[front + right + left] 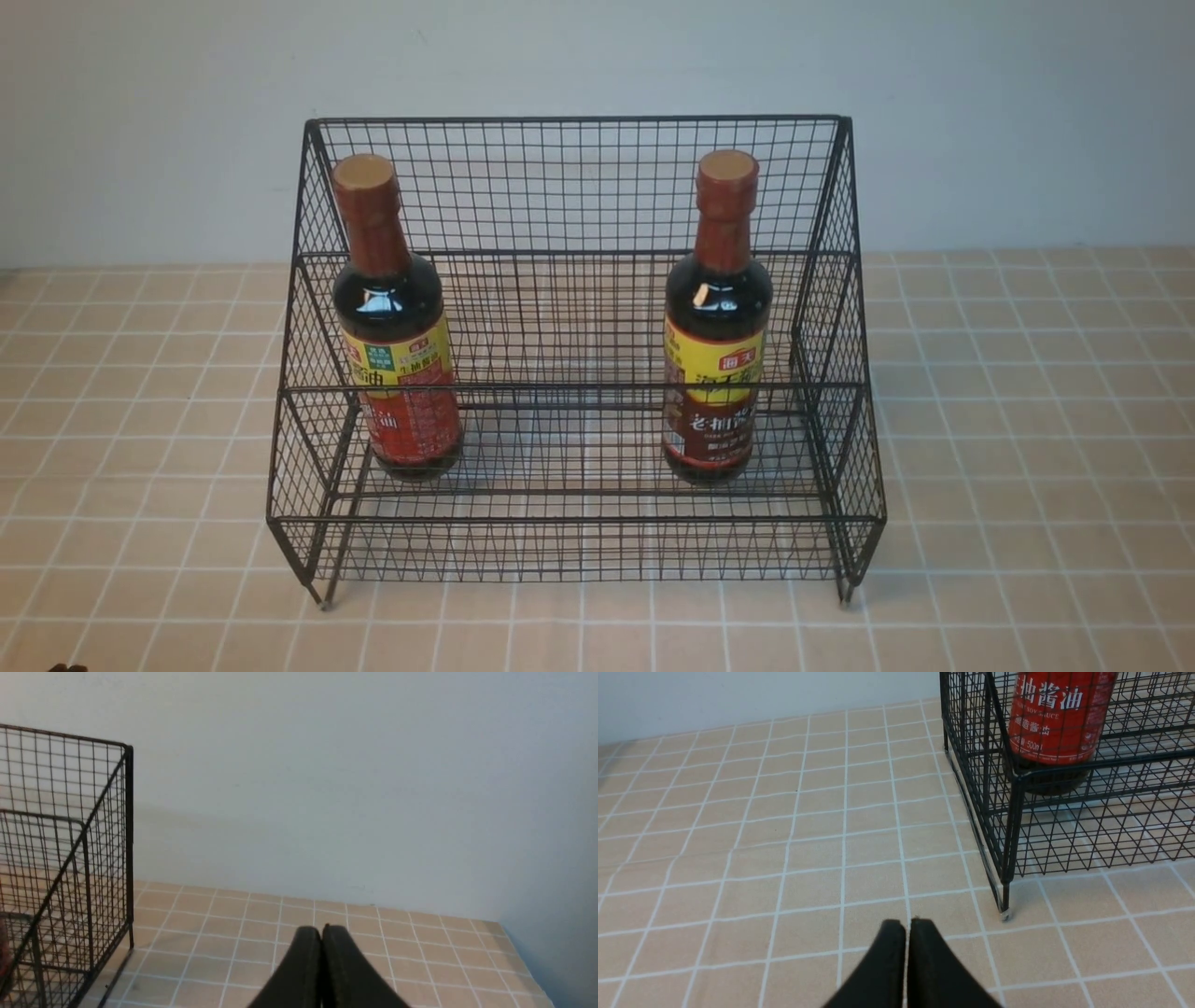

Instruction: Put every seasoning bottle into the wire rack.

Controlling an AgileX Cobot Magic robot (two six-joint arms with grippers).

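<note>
While both bottles (400,317) stand racked, left gripper (907,926) pressed together above tiles, right gripper (321,932) likewise, empty.

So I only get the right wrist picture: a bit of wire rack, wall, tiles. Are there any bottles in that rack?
Observer: Yes, two. The red-label bottle stands upright on the lower shelf of the wire rack, at its left end.
Operator: And the other one?
Observer: The brown-label bottle stands upright on the same shelf, toward the right end, apart from the first.
Operator: Where is the other gripper?
Observer: The left gripper is shut with nothing in it, over bare tiles beside the rack's front left leg. The right gripper in your view is shut too.
</note>
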